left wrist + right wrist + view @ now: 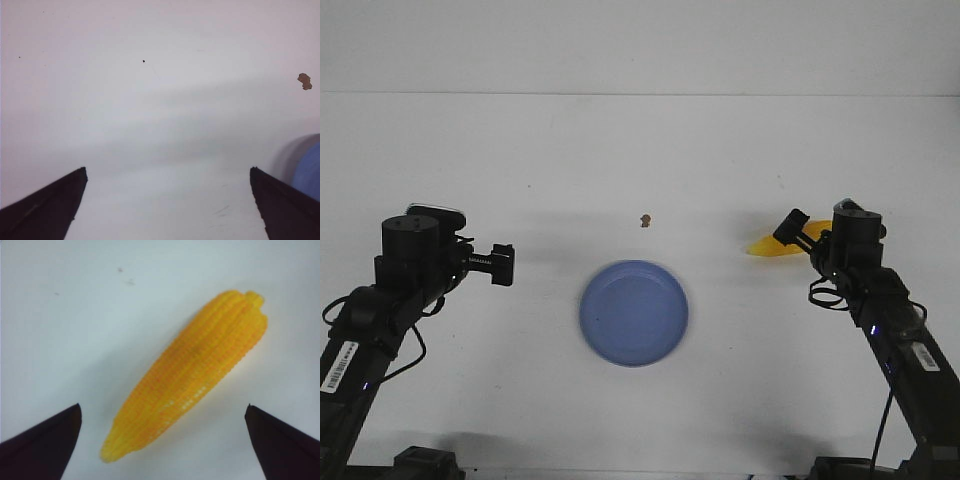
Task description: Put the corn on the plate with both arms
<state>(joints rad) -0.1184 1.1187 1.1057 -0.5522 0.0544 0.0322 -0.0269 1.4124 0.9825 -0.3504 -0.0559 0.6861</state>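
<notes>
Beneath the right arm's spread fingers (160,440) the corn (192,372) lay untouched on the table (520,150); the left fingers (167,202) were also spread, beside the plate (634,312).

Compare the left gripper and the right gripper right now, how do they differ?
The black left gripper hangs over bare white table beside the round periwinkle-blue plate; the black right gripper hangs at the bright yellow corn cob. The left wrist view shows nothing between the fingers; the right wrist view shows the corn lying there, unclamped. Both are open, holding nothing.
</notes>
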